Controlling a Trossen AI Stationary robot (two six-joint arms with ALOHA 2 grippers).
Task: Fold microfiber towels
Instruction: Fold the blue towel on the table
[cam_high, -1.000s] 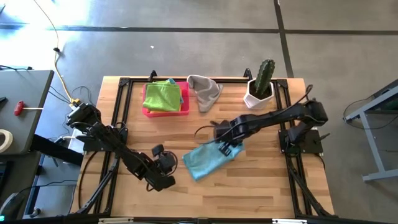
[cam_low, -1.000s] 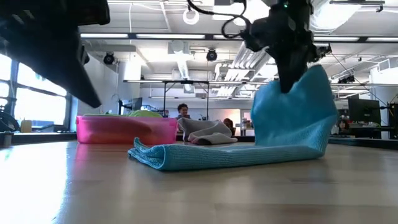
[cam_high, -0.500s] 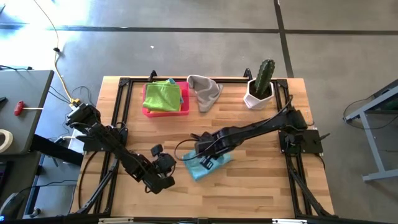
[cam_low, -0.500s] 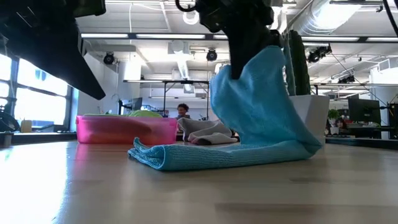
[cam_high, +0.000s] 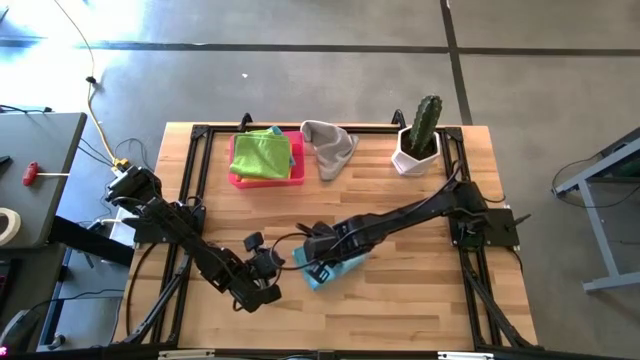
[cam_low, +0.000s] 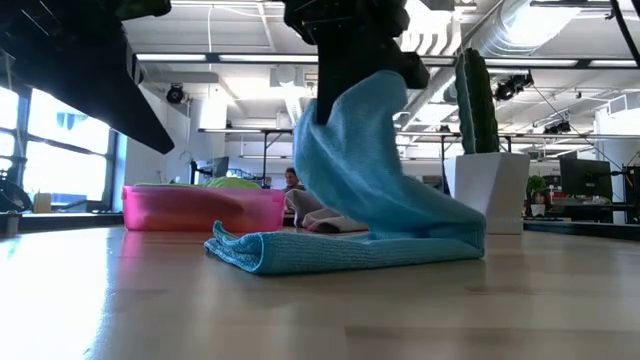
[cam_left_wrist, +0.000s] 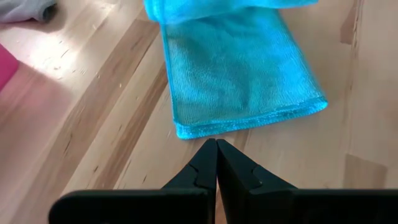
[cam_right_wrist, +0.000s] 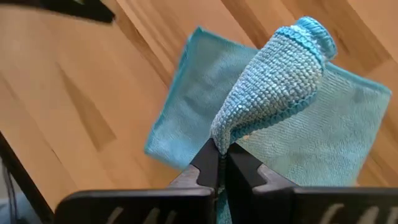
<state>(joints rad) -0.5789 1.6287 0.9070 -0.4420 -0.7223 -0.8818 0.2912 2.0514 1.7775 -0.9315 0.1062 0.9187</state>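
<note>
Right hand (cam_high: 312, 262) was down mid-bench, fingers pinched tight on a corner of the light blue towel (cam_high: 330, 268), holding that corner up over the rest of the cloth. High view gave only a blue patch half hidden under the arm; low view showed what it couldn't: the towel (cam_low: 370, 215) rose in a steep peak from a flat folded base on the bench (cam_low: 320, 310), w/ the right hand (cam_low: 352, 75) gripping the top. Right wrist view went closer: a cone of blue cloth (cam_right_wrist: 280, 81) sat squeezed between the fingertips (cam_right_wrist: 208, 163), the lower layer spread flat beneath. Left hand (cam_high: 262, 280) waited just beside the towel's near-left edge, fingers pressed together on nothing; left wrist view had its closed tips (cam_left_wrist: 216, 163) pointing at the hem of the folded towel (cam_left_wrist: 239, 78), apart from it. Around: pink tray (cam_high: 237, 178) at the back w/ a lime towel (cam_high: 262, 155) on top and a blue edge showing under it at the tray's right side; grey towel (cam_high: 328, 145) crumpled right next to the tray; cactus (cam_high: 427, 120) in a white pot (cam_high: 412, 155) at back right. In low view the raised blue cloth blocked part of the grey towel (cam_low: 315, 212), and the left arm's dark bulk covered the upper-left corner. A person showed far off in the room behind, too small to tell more.
</note>
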